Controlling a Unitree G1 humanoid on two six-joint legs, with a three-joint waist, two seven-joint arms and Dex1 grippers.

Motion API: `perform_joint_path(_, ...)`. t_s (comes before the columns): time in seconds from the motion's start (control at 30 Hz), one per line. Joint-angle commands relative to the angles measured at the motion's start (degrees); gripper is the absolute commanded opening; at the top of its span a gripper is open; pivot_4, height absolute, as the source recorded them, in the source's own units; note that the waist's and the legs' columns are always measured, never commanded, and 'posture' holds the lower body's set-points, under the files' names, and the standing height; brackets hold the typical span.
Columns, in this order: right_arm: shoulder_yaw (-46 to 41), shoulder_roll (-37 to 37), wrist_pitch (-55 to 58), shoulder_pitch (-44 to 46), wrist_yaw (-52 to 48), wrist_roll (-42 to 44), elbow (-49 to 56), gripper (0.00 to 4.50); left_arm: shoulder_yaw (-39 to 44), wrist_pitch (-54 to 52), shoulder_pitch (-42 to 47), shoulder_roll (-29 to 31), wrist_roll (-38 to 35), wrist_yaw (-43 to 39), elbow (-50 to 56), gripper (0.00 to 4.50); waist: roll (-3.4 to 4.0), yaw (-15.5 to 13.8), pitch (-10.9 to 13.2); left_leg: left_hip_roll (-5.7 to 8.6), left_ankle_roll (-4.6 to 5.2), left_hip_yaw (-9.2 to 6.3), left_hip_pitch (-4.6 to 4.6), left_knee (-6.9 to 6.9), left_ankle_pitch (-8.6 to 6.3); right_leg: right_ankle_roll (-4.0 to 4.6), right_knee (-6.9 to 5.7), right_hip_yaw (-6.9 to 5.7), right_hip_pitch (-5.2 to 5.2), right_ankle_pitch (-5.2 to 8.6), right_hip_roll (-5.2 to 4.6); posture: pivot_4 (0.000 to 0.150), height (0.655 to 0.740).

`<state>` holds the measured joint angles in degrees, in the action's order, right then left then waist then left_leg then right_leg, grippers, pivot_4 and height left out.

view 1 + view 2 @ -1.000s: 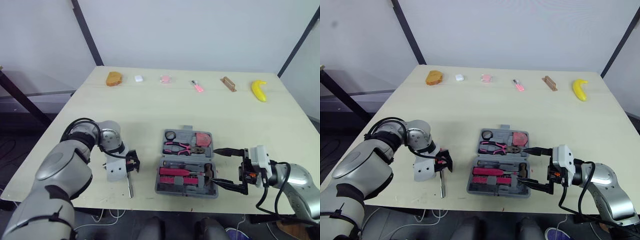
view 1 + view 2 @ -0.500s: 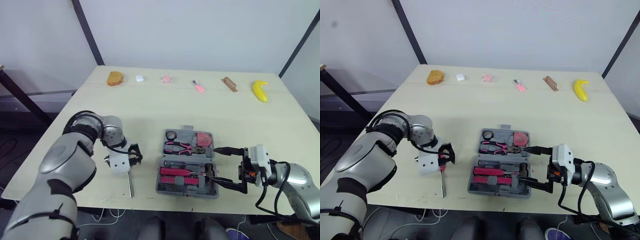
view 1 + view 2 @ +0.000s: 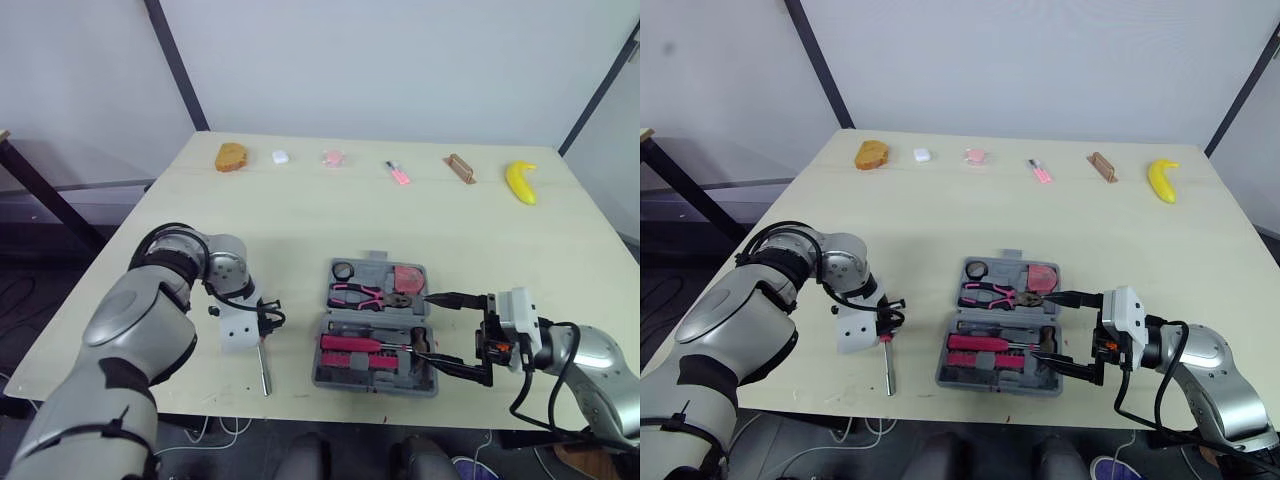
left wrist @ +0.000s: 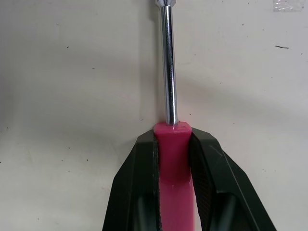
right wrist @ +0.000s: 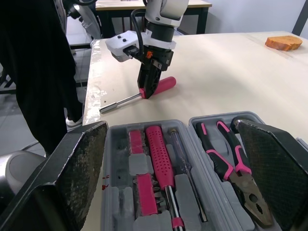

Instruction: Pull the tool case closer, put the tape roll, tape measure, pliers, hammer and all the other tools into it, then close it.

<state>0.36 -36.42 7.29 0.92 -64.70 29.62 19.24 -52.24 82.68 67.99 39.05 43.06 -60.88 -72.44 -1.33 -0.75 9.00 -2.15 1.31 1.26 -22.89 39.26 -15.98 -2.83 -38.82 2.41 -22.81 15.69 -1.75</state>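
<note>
The grey tool case point(image 3: 318, 378) lies open near the table's front edge. It holds pink-handled pliers point(image 3: 362, 293), a small tape roll point(image 3: 342, 270), a pink tape measure point(image 3: 405, 278), a clear-handled screwdriver, pink bit holders and a hammer point(image 3: 418, 346). Left of the case a pink-handled driver point(image 4: 168, 67) lies flat on the table, its steel shaft point(image 3: 264, 372) pointing toward the front edge. My left gripper point(image 4: 172, 137) is shut on its pink handle point(image 5: 163, 85). My right gripper point(image 3: 430, 330) stands open at the case's right side, its fingers point(image 5: 77, 168) spread on either side of the case's right end.
Along the far edge lie a bread piece point(image 3: 229, 156), a small white object point(image 3: 278, 157), a pink packet point(image 3: 331, 158), a pink marker point(image 3: 396, 172), a wooden block point(image 3: 457, 168) and a banana point(image 3: 518, 181). A person in dark clothes point(image 5: 38, 72) stands beside the table's front edge.
My left gripper, open over the pink handle before, has closed on it. The right gripper and the case have stayed put.
</note>
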Motion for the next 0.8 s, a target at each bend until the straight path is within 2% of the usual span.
perform_joint_path(0.03,-0.07,0.06,-0.40,0.36,-0.19,0.61,1.48,4.50,2.79,0.86,1.93,0.91,-5.18,-3.86,-1.75,0.37,-0.01,0.01,0.00,0.00,0.00,0.00,0.00,0.00,0.00,0.00,0.00,0.00,0.00,0.00,0.00,0.150,0.7400)
perform_joint_path(0.23,-0.13,-0.04,-0.38,-0.25,-0.38,0.82,1.73,4.50,6.03,0.52,1.64,5.10,-17.62,-14.07,-0.03,0.37,-0.03,0.25,0.02,-0.01,0.00,-0.01,-0.01,0.00,0.00,0.00,0.00,-0.01,-0.01,0.00,0.01,0.150,0.7400)
perform_joint_path(0.37,0.16,0.09,-0.31,0.08,-0.44,0.82,1.50,4.50,8.94,-6.89,-1.37,9.08,-27.05,-20.38,8.29,0.37,-0.03,0.17,0.02,-0.03,0.00,-0.01,-0.01,0.01,0.00,0.00,-0.01,-0.02,-0.01,0.00,0.00,0.150,0.7400)
perform_joint_path(0.43,0.58,0.14,-0.21,0.48,-0.68,0.90,1.22,4.50,12.14,-11.97,-2.93,11.90,-28.26,-18.80,13.76,0.37,-0.02,0.26,0.03,-0.04,0.00,-0.02,-0.01,0.01,0.00,0.00,-0.01,-0.02,-0.01,0.00,0.00,0.150,0.7400)
perform_joint_path(0.53,0.91,0.12,-0.12,1.23,-0.99,1.03,0.79,4.50,17.54,-25.46,-7.99,15.19,-33.65,-19.57,23.08,0.37,-0.02,0.49,0.04,-0.06,0.00,-0.06,-0.02,0.01,0.00,0.00,-0.02,-0.04,-0.01,0.00,0.02,0.150,0.7400)
perform_joint_path(0.63,0.92,0.08,-0.35,1.41,-1.27,0.90,0.49,4.50,22.71,-37.84,-13.48,17.51,-34.60,-16.69,33.29,0.37,-0.01,0.61,0.04,-0.08,0.00,-0.15,0.00,0.01,0.00,0.00,-0.04,-0.04,-0.01,0.00,-0.01,0.150,0.7400)
perform_joint_path(0.8,0.59,-0.05,-0.74,1.17,-1.77,0.88,0.09,4.50,34.34,-72.21,-29.49,21.06,-44.30,-12.93,57.82,0.37,0.01,1.21,0.05,-0.17,-0.01,-0.32,0.01,0.01,0.00,0.00,-0.05,-0.04,-0.01,0.00,-0.07,0.150,0.7400)
